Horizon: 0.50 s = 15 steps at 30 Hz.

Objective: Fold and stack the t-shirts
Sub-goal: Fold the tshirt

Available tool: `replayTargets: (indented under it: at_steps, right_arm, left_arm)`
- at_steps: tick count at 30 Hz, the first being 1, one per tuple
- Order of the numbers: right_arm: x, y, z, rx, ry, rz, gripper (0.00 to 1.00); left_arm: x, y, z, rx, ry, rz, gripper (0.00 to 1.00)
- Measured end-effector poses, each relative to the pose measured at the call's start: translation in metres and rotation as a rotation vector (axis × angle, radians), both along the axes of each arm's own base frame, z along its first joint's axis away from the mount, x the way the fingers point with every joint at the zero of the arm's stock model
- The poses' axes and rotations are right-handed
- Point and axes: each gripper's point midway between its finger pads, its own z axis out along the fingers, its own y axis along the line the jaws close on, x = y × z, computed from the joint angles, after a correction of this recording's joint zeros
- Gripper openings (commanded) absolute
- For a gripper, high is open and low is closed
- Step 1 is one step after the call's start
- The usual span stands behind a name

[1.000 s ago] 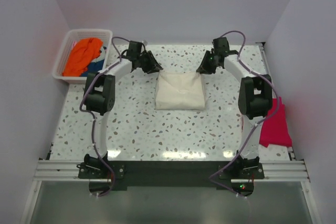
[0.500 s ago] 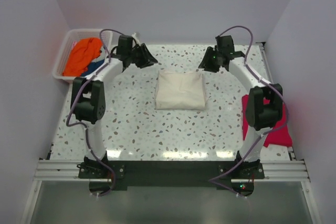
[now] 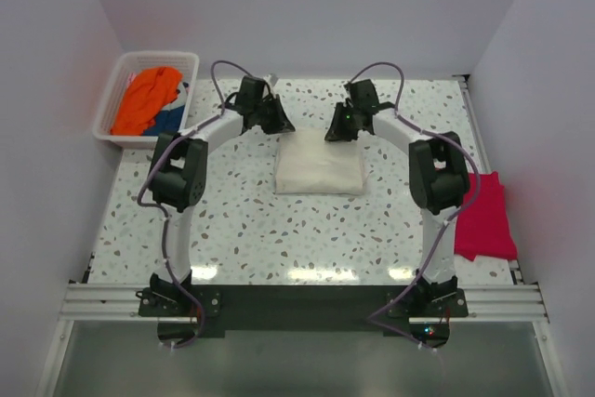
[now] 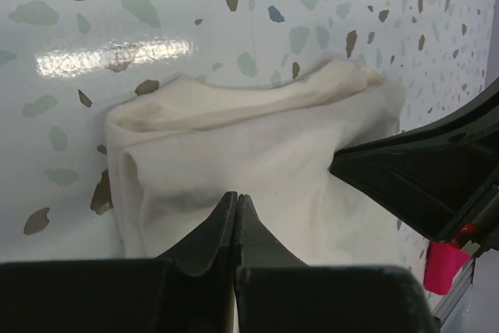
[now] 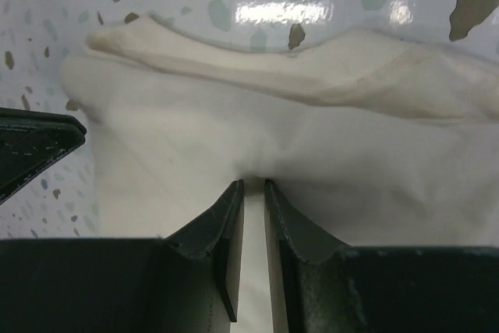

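Observation:
A folded cream t-shirt lies in the middle of the table. Both grippers are at its far edge. My left gripper is at the far left corner; in the left wrist view its jaws are shut tip to tip against the cream cloth, with no fold visible between them. My right gripper is at the far edge right of centre, and its jaws are nearly shut just above the cream cloth. An orange t-shirt is in the basket. A pink t-shirt lies at the right.
The white basket stands off the table's far left corner, with something blue under the orange shirt. The pink shirt hangs over the table's right edge beside the right arm. White walls close in on three sides.
Both grippers have swung inward, the right one also down, to the cream shirt's far edge. The left jaws closed fully and the right jaws narrowed just above the cloth.

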Motion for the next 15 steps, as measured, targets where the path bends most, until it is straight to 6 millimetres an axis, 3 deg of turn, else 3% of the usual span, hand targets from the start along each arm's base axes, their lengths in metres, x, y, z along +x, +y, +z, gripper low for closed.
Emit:
replayTargets:
  at_steps: [6, 9, 15]
  right_arm:
    - [0.027, -0.007, -0.039, 0.064, 0.068, -0.021, 0.2]
    - [0.041, -0.019, -0.038, 0.153, 0.086, -0.056, 0.2]
    - [0.063, -0.044, -0.038, 0.318, 0.106, -0.118, 0.26]
  left_arm:
    - [0.022, 0.003, -0.046, 0.026, 0.047, 0.009, 0.0]
    - [0.031, 0.013, -0.058, 0.028, 0.062, 0.032, 0.0]
    - [0.043, 0.028, -0.059, 0.019, 0.061, 0.06, 0.0]
